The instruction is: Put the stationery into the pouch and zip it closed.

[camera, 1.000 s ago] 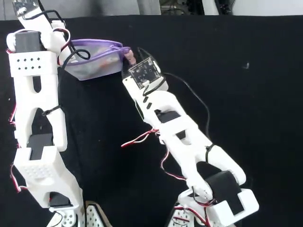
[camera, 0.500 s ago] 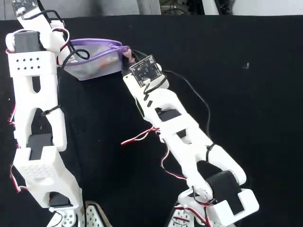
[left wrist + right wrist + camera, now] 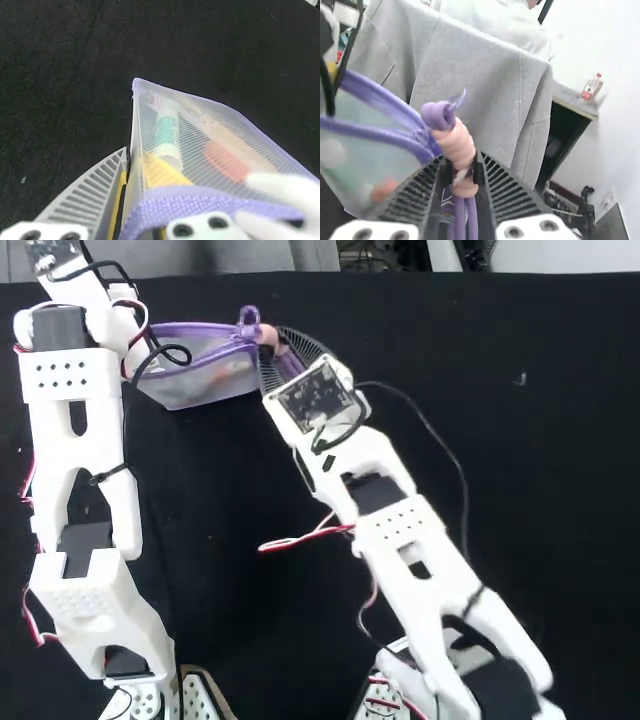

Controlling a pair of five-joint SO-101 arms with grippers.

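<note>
A clear mesh pouch point(image 3: 200, 365) with purple zip trim hangs above the black table at the back left. Inside it the left wrist view shows a green-capped item point(image 3: 166, 135), a yellow one point(image 3: 159, 172) and an orange one point(image 3: 225, 160). My left gripper point(image 3: 145, 220) is shut on the pouch point(image 3: 200, 145) at its purple edge. My right gripper point(image 3: 268, 345) is at the pouch's other end. It is shut on the pink zip pull point(image 3: 456, 145), whose purple knot point(image 3: 439, 114) sticks up above the fingers.
The black table point(image 3: 500, 390) spreads wide to the right of both arms. Loose red and white wires point(image 3: 300, 535) hang beside the right arm. A grey cloth-covered surface point(image 3: 470, 65) stands behind the table.
My right gripper has lifted and tilted upward with the zip pull, so the purple knot now stands above the pouch's end. The left arm has kept still.
</note>
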